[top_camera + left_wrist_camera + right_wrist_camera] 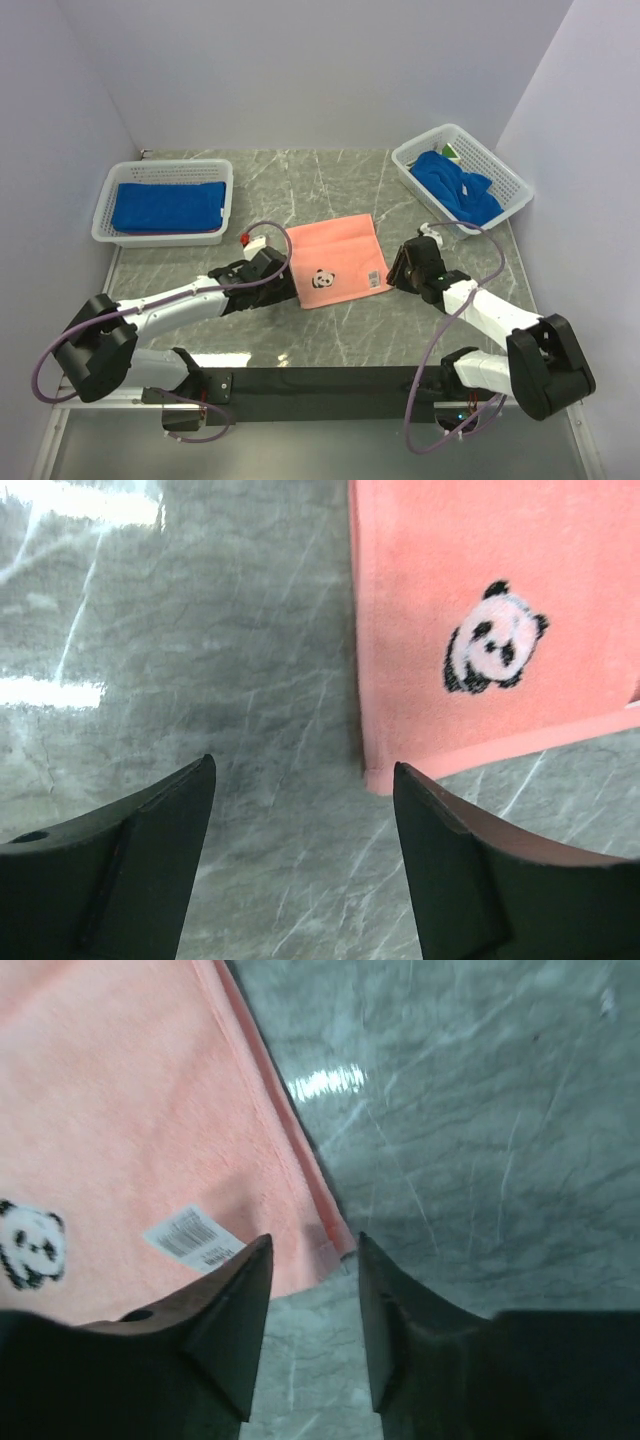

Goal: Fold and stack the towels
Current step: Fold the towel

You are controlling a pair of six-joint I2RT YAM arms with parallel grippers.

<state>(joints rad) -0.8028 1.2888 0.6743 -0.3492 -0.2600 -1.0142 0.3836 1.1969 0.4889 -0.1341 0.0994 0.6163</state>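
Note:
A salmon-pink towel [335,258] with a panda motif lies flat in the middle of the table. My left gripper [288,272] is low at its near left corner. In the left wrist view this gripper [302,770] is open over bare table, and the towel [480,560] ends just inside the right finger. My right gripper [398,270] is at the near right corner. In the right wrist view it [313,1240] is open, with the towel [120,1110] corner and its barcode label just beyond the fingertips. Nothing is held.
A white lattice basket [108,205] at the back left holds a folded royal blue towel [168,205]. Another basket [505,175] at the back right holds a crumpled blue towel [455,185] with a bit of green cloth [450,152] behind it. Walls stand close on three sides.

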